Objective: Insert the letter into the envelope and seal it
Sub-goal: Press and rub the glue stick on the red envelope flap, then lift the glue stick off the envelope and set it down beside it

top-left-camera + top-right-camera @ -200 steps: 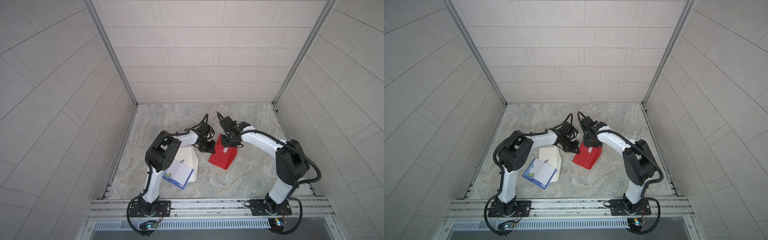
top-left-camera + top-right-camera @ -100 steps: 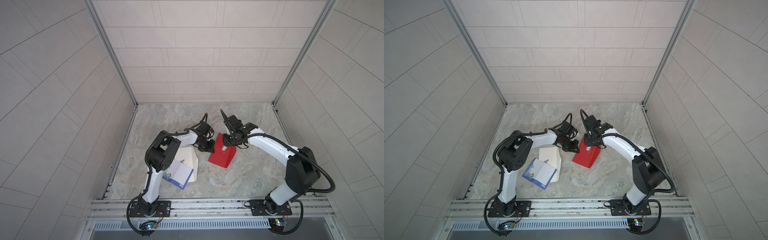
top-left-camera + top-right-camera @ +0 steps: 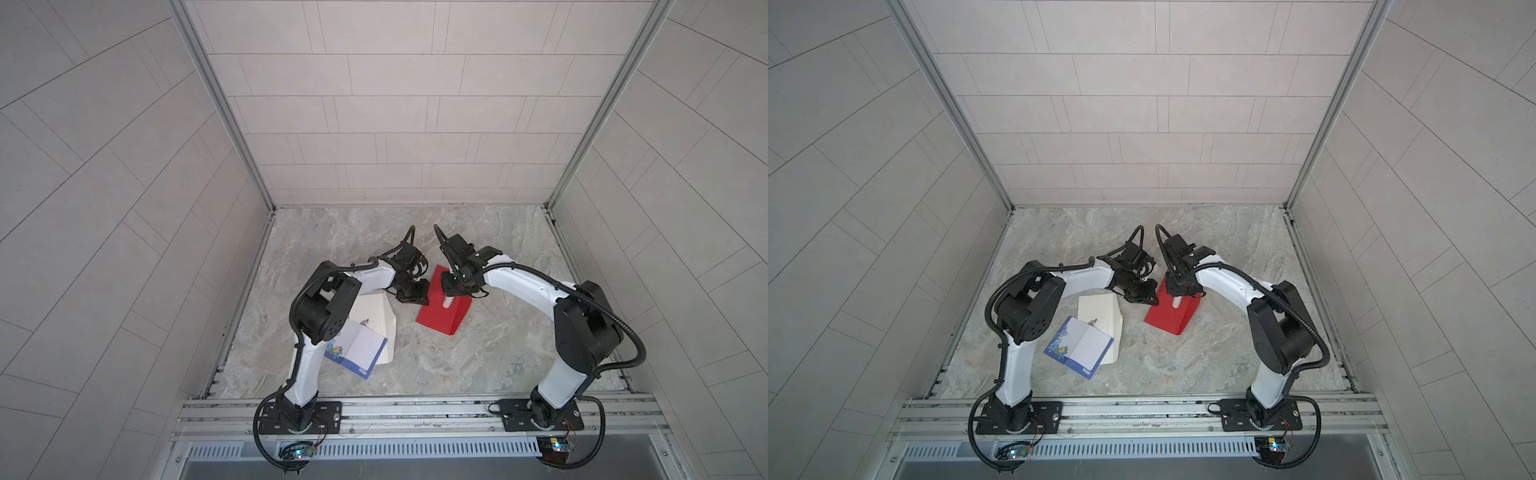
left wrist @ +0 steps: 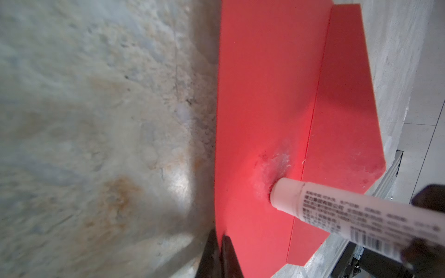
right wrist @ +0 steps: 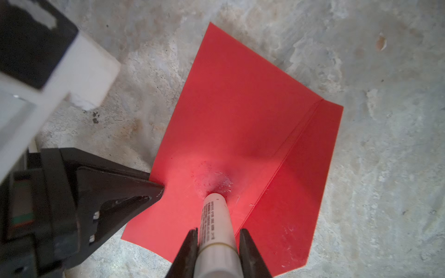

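1. In both top views a grey marbled table sits inside a booth of pale tiled walls. The red envelope lies mid-table with its flap open. A white sheet and a blue-bordered card lie by the left arm. Whether a letter is inside the red envelope cannot be told.
2. Left wrist view: the left end effector is closed, pinching the red envelope's edge. The glue stick presses its tip onto a whitish smear.
3. Right wrist view: the right end effector is clamped on the glue stick.
4. Since half a second ago the right elbow has swung back inward. The red envelope, white sheet, blue-bordered card and left arm are unmoved.
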